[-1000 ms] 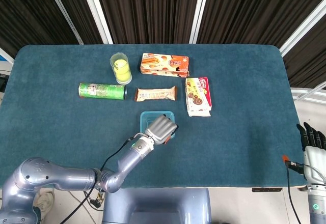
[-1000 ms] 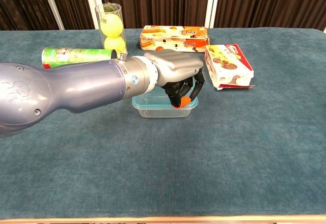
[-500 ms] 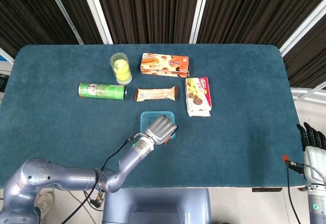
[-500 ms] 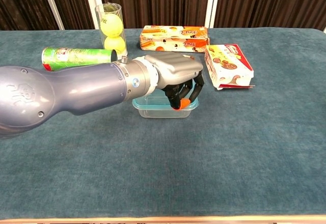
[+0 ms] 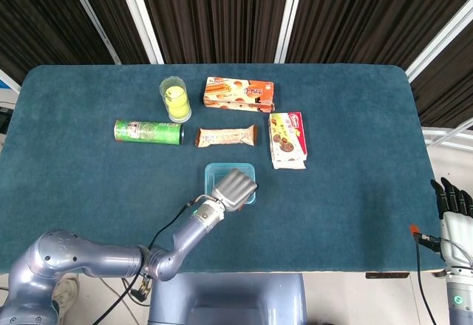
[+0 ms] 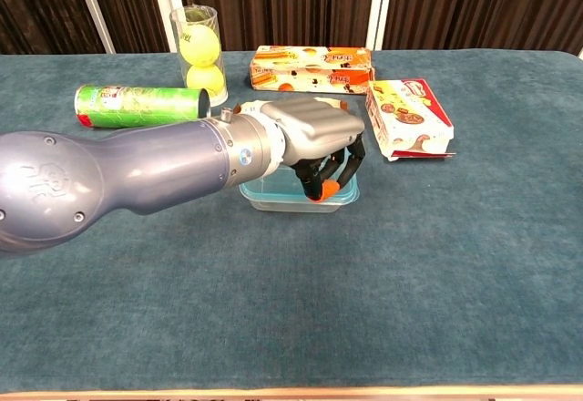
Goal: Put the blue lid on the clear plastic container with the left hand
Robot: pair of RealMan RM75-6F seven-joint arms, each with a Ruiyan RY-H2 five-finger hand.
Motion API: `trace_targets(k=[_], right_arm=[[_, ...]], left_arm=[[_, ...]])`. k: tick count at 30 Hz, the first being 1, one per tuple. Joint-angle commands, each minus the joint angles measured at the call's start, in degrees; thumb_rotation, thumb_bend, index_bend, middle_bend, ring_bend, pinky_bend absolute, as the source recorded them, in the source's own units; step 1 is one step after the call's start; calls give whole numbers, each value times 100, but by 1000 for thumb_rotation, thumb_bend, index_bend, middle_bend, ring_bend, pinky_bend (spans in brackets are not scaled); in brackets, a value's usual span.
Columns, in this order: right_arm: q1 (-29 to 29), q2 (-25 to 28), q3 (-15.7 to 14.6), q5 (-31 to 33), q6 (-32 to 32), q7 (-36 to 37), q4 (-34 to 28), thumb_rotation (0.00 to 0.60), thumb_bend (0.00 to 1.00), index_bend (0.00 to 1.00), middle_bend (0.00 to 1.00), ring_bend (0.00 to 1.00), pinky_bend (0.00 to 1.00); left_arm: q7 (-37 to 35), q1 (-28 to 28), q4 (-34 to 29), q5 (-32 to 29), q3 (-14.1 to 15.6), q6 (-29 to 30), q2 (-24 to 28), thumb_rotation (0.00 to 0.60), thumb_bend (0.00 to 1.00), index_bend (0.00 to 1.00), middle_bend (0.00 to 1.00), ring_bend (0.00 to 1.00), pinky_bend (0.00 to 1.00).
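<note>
Left hand has slid slightly back toward the robot over the clear plastic container; container nudged a bit too. Fingers curl down, palm-down over the box, likely pressing the blue lid to seat it. Whether they actually clamp the lid, can't tell. Lid looks on the rim already. Right hand idles off the tabletop edge, holding nothing, fingers pointing forward

The left arm reaches from the near left toward the tabletop's middle, its hand palm-down with fingers curled under, while the right hand hangs at the near right edge, fingers pointing forward.
</note>
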Motion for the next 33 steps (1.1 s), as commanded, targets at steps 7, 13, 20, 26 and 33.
trace_targets(k=[7,13,20,26,33], right_arm=[[1,4,-2,-2,-9,9,0,600,291,87,0,4,0],[0,5,-5,-5,-7,3,-1,600,291,88,0,4,0],[0,6,-5,-3,-8,0,-7,600,291,87,0,4,0],[-1,4,-2,4,-7,0,-11,600,292,87,0,4,0],[0,4,-4,1,-9,1,-9,600,292,87,0,4,0]], left_arm=[[54,14,106,134,59,17,-106,600,547,740,676,487,421],[-8,48,143,318,89,-16,-133,600,547,740,676,487,421],[10,78,219,442,141,-49,-150,600,546,741,676,487,421],[82,98,316,503,172,-36,-200,600,547,741,676,487,421],[205,119,369,475,184,-34,-223,600,547,741,676,490,421]])
